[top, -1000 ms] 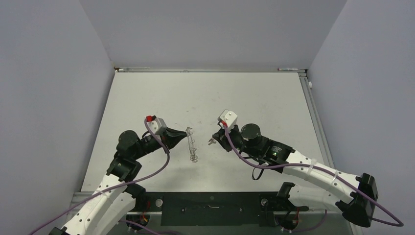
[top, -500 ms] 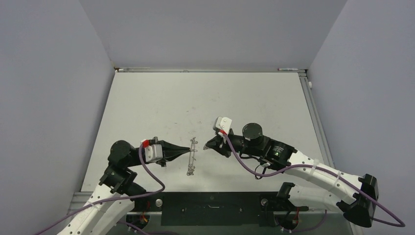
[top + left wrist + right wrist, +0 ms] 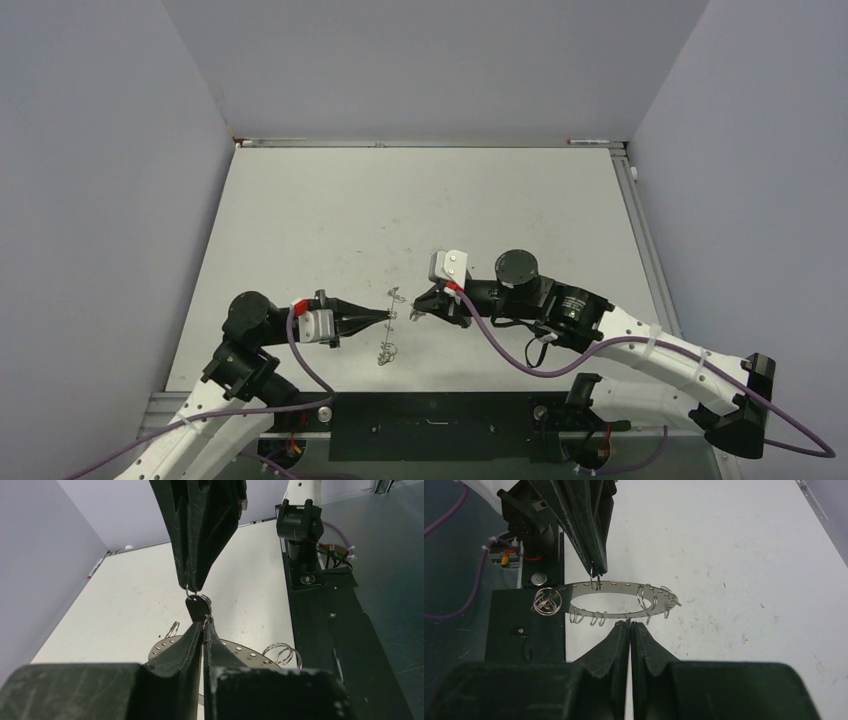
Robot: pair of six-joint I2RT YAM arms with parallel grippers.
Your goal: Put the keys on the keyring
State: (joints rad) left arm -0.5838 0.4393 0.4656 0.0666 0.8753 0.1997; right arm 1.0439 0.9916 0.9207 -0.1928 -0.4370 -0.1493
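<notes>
The keyring is a flat grey ring with wire loops, seen edge-on and held above the table. My left gripper is shut on its rim; the right wrist view shows the ring hanging from the left fingertips. My right gripper is shut on a key, tip to tip with the left one. In the left wrist view the key's black head hangs from the right gripper, just above my left gripper and the ring. My right gripper sits just right of the ring.
The white table has grey walls on three sides. A black mounting rail runs along the near edge, close below the ring. The right arm's base post stands on it.
Both grippers moved toward the near edge and closer together. The left carried the ring up and nearer. The right came left until its tip was just short of the ring.
</notes>
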